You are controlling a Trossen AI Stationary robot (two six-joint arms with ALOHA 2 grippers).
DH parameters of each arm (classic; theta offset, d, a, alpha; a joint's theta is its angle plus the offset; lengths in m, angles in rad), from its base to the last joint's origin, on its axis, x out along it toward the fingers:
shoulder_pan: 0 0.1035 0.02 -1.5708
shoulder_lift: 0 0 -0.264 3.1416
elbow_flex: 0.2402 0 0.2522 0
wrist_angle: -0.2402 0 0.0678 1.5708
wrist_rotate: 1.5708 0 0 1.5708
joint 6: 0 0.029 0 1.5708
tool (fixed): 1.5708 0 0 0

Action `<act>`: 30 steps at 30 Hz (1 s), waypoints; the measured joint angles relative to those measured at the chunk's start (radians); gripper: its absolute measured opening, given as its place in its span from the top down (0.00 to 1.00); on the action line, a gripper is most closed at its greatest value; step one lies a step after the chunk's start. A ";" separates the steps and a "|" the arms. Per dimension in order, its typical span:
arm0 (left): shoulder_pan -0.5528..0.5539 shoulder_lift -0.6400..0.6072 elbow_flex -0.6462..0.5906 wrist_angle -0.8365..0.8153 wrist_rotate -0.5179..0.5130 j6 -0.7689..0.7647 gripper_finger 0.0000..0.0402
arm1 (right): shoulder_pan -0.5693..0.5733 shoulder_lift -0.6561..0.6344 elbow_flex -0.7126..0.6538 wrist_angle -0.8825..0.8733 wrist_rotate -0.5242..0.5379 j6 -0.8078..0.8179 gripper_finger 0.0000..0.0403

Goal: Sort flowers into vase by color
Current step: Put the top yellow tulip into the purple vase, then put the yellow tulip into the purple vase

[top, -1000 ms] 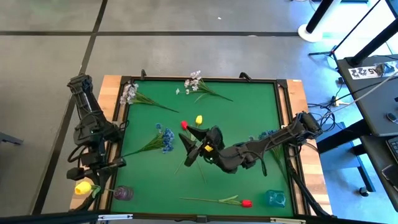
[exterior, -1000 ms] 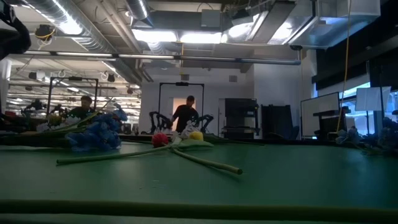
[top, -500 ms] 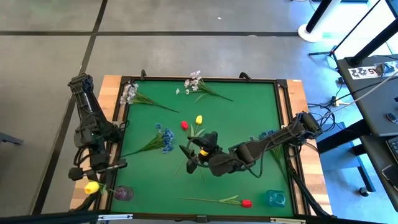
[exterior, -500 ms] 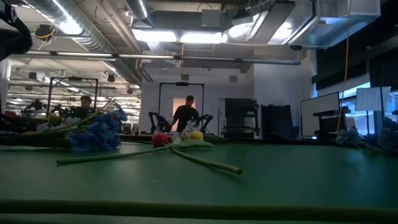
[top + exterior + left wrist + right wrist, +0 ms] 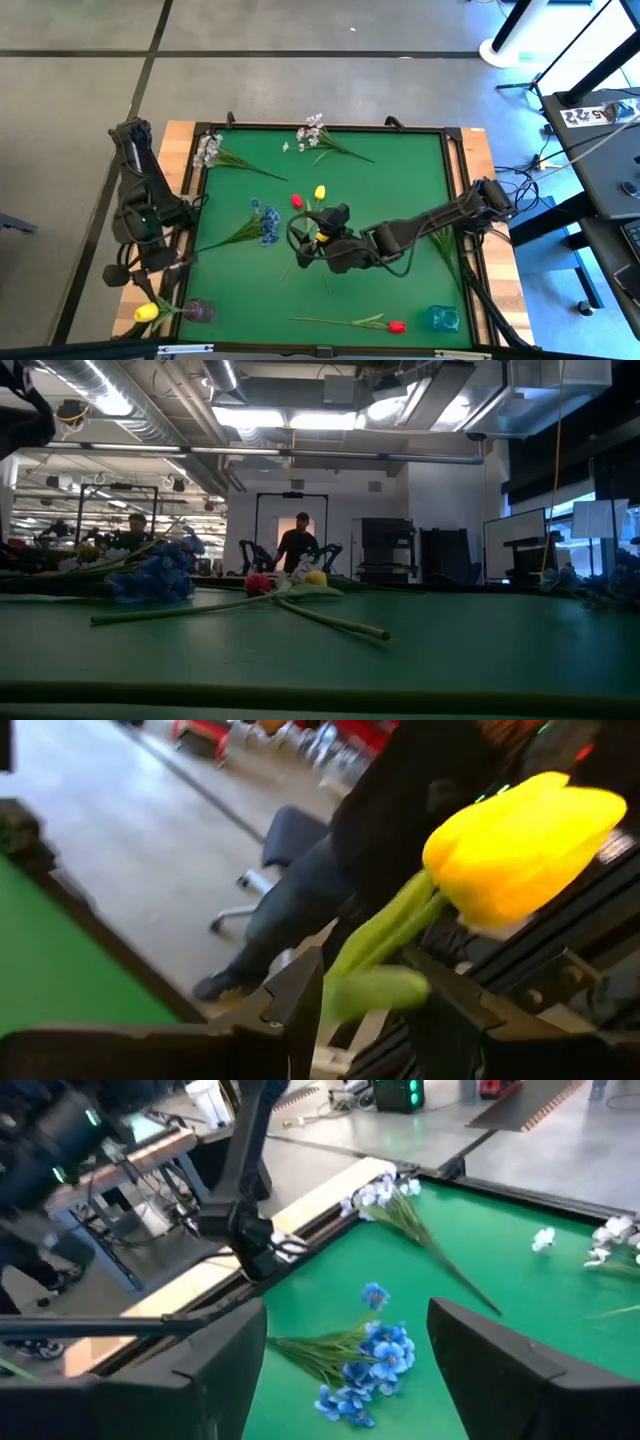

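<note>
My left gripper [image 5: 152, 296] hangs open over the table's near left corner. A yellow tulip [image 5: 147, 312] lies just below it, and its green stem [image 5: 372, 990] passes between the fingers toward a purple vase [image 5: 198, 310]. My right gripper [image 5: 298, 245] stands open at mid-table, over the crossed stems of a red tulip [image 5: 296, 200] and a second yellow tulip [image 5: 320, 192]. It holds nothing. The right wrist view looks past the right gripper [image 5: 345, 1320] at a blue cluster [image 5: 368, 1365]. My left gripper has its fingers apart on either side of the yellow tulip's stem [image 5: 372, 990], just below the bloom. The stem lies close to one finger [image 5: 300, 995]; whether they touch I cannot tell.
White sprays [image 5: 208, 150] [image 5: 315, 135] lie along the far edge. One blue cluster [image 5: 265, 222] lies left of centre and another blue cluster [image 5: 430, 215] under the right arm. A red tulip [image 5: 396, 326] lies by the near edge. A teal vase [image 5: 443, 318] stands near right.
My left gripper has opened from shut and let go of the yellow tulip, whose head has sunk toward the near edge beside the purple vase. My right gripper has come down a little, over the tulip stems at mid-table.
</note>
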 joint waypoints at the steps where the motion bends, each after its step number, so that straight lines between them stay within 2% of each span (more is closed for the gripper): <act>1: 0.000 0.000 0.018 -0.040 -0.003 0.002 0.68 | -0.009 0.012 0.000 0.000 -0.009 0.015 0.31; 8: 0.000 0.000 0.077 -0.270 -0.031 -0.041 0.68 | -0.080 0.134 0.000 -0.054 -0.047 0.285 0.32; 12: 0.000 0.000 0.126 -0.415 -0.051 -0.078 0.68 | -0.138 0.195 0.000 -0.095 -0.138 0.439 0.36; 17: 0.000 0.001 0.239 -0.546 -0.125 -0.159 0.68 | -0.218 0.222 0.000 -0.242 -0.258 0.622 0.45; 21: 0.000 0.000 0.301 -0.561 -0.219 -0.231 0.68 | -0.280 0.222 0.000 -0.344 -0.279 0.651 0.53; 26: 0.000 0.000 0.318 -0.563 -0.382 -0.311 0.68 | -0.359 0.230 0.000 -0.412 -0.417 0.653 0.61; 30: 0.000 0.011 0.318 -0.562 -0.505 -0.364 0.68 | -0.390 0.257 0.000 -0.395 -0.490 0.653 0.62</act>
